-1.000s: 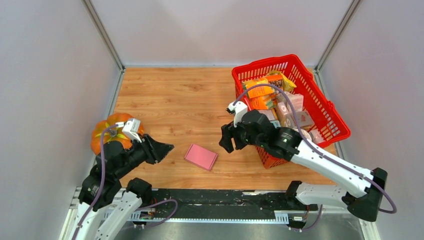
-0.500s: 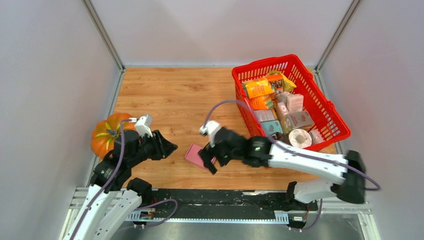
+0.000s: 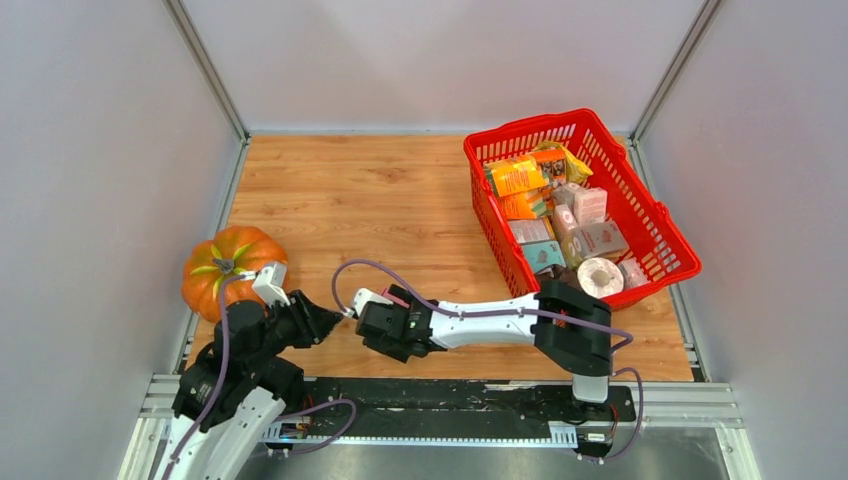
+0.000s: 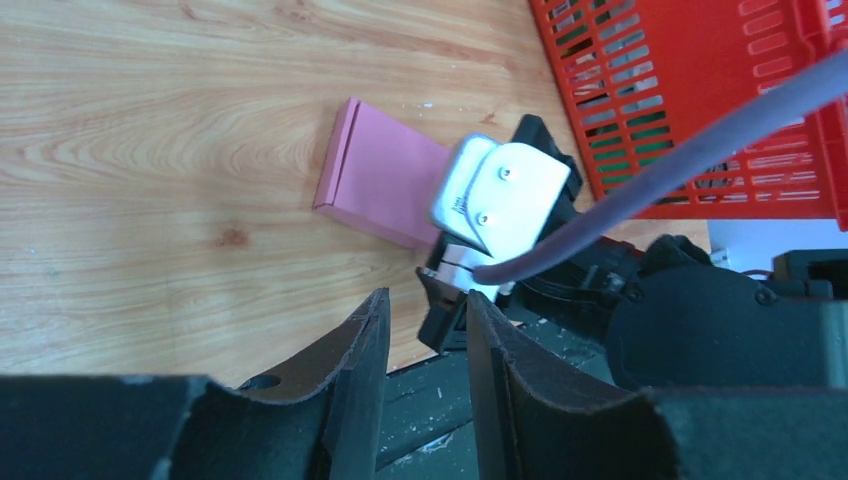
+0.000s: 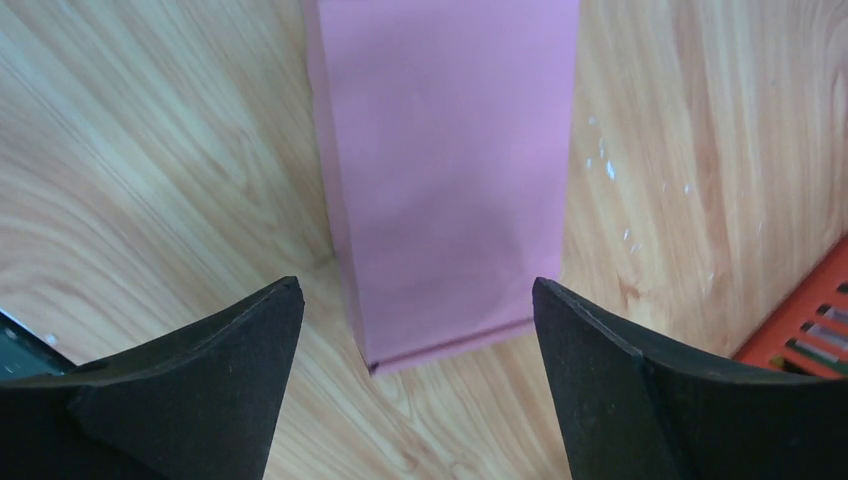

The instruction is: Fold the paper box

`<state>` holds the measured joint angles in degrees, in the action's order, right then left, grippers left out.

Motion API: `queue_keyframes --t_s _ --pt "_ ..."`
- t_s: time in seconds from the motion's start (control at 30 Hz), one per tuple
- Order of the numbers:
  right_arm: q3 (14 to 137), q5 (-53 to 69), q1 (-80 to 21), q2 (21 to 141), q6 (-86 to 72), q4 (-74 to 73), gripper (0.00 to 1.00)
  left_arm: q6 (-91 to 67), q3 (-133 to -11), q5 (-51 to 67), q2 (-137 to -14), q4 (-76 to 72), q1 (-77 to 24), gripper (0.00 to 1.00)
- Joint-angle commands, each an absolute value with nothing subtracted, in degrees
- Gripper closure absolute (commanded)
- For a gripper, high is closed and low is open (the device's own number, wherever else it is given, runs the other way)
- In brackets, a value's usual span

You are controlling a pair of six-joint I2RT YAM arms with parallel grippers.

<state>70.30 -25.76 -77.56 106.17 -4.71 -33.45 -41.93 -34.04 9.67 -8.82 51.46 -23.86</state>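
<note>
right tool (image 5: 412, 290), jaws wide apart, hangs over the pink paper box (image 5: 445, 150) on the desk (image 5: 150, 150); left tool (image 4: 427, 300), narrowly apart, grips nothing.

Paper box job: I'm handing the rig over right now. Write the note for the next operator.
Right claw: open wide, low over one end of the paper box, a finger on either side, no contact that I can see.
Left claw: part open, empty, close by the right wrist, pointing toward the box.
Box: flat on the table, mostly hidden under the right arm in the top view.
Done: nothing folded yet.
Left: grip it, then fold.
</note>
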Motion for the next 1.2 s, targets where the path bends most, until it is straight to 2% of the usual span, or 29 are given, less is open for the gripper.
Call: queue_keyframes --t_s 0.0,0.07,0.1,0.13,0.17,0.33,0.53,0.87,1.03,1.17 --pt "75.32 -25.34 -76.65 109.59 -1.23 -29.36 0.13 -42.45 -37.87 8.61 -6.33 55.02 -23.73 0.58" --pt "75.76 -22.17 -74.46 110.47 -2.8 -29.09 0.22 -42.1 -39.02 8.79 -6.42 55.98 -23.73 0.58" --pt "75.85 -19.19 -73.57 110.91 -3.51 -29.09 0.39 -41.75 -39.37 8.79 -6.5 56.25 -23.73 0.58" --pt "75.76 -17.86 -72.96 111.0 -4.04 -29.0 0.47 -41.66 -39.72 8.88 -6.59 56.77 -23.73 0.58" --pt "75.59 -17.06 -72.43 111.09 -4.22 -28.83 0.5 -41.49 -40.34 9.22 -6.77 56.95 -23.73 0.58" --pt "75.41 -19.77 -72.25 112.75 -0.89 -27.42 0.49 -41.04 -40.26 9.67 -6.77 56.26 -23.73 0.57" --pt "81.99 -19.43 -65.49 117.76 5.27 -26.98 0.48 -40.78 -39.02 11.25 -8.08 54.14 -23.73 0.57" --pt "115.02 -15.38 -52.39 138.32 7.48 -34.79 0.48 -37.1 -38.58 11.78 -12.03 52.56 -23.73 0.57" --pt "142.0 -16.87 -47.21 153.09 0.37 -40.77 0.47 -35.42 -39.46 13.44 -18.01 49.84 -23.73 0.57" --pt "146.08 -19.94 -46.23 155.39 -7.11 -37.47 0.48 -35.33 -40.25 14.76 -20.39 47.9 -23.73 0.57"
